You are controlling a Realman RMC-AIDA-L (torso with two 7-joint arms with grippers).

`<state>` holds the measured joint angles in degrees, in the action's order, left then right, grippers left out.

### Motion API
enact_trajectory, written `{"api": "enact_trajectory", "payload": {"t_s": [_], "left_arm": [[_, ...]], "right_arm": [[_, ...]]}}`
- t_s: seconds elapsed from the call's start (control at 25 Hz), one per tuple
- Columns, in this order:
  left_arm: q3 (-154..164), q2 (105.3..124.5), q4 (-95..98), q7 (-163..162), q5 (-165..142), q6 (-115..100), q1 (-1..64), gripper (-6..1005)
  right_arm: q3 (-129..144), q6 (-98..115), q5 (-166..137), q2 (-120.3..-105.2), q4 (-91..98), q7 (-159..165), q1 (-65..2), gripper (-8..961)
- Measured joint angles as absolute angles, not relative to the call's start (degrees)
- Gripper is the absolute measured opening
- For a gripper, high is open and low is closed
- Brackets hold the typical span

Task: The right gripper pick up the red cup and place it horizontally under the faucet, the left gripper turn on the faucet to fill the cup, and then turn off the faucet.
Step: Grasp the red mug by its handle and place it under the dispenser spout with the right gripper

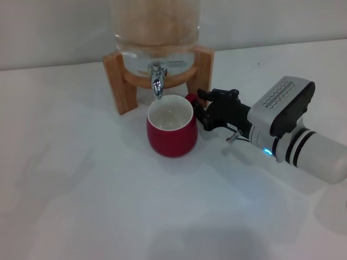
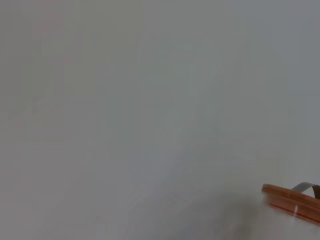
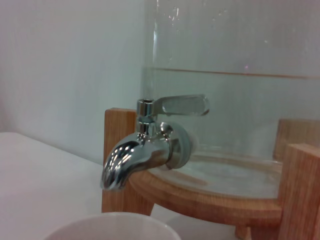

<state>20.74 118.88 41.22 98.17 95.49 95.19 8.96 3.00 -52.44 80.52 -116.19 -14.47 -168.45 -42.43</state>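
The red cup (image 1: 171,135) stands upright on the white table, its white inside empty, directly below the faucet (image 1: 157,82). My right gripper (image 1: 201,110) reaches in from the right at the cup's handle (image 1: 191,98). In the right wrist view the chrome faucet (image 3: 140,155) is close, its thin lever (image 3: 180,105) lying sideways, no water running, and the cup's white rim (image 3: 112,227) sits under the spout. My left gripper does not show in any view.
The glass dispenser (image 1: 157,27) rests in a wooden stand (image 1: 116,81) at the back of the table, near the wall. The left wrist view shows bare wall and the dispenser's wooden lid (image 2: 295,200) in one corner.
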Motion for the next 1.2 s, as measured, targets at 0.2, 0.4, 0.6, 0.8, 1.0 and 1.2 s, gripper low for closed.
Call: {"api": "enact_trajectory", "payload": {"t_s": [0.2, 0.4, 0.6, 0.8, 1.0, 1.2], "left_arm": [[20.74, 118.87, 41.22, 98.17, 95.49, 95.21, 8.96, 863], [20.74, 118.83, 41.22, 98.17, 95.5, 95.26, 8.96, 863], [20.74, 118.82, 41.22, 98.17, 95.51, 95.28, 8.96, 862], [20.74, 118.82, 41.22, 98.17, 95.54, 95.28, 8.96, 862], [20.74, 118.82, 41.22, 98.17, 95.54, 95.28, 8.96, 861], [20.46, 118.83, 41.22, 98.17, 95.54, 95.27, 8.96, 861]], "right_arm": [[2.99, -52.43, 80.5, -116.19, -14.51, -168.47, -42.52, 259], [2.93, -52.43, 80.65, -116.19, -14.74, -168.88, -42.67, 259], [2.88, -52.44, 80.84, -116.19, -15.01, -169.02, -43.02, 259], [2.88, -51.9, 80.81, -116.19, -15.29, -169.02, -43.38, 259], [2.9, -51.63, 80.89, -116.19, -15.31, -169.02, -43.38, 259], [2.91, -52.61, 80.85, -116.19, -15.03, -168.92, -42.88, 260]]}}
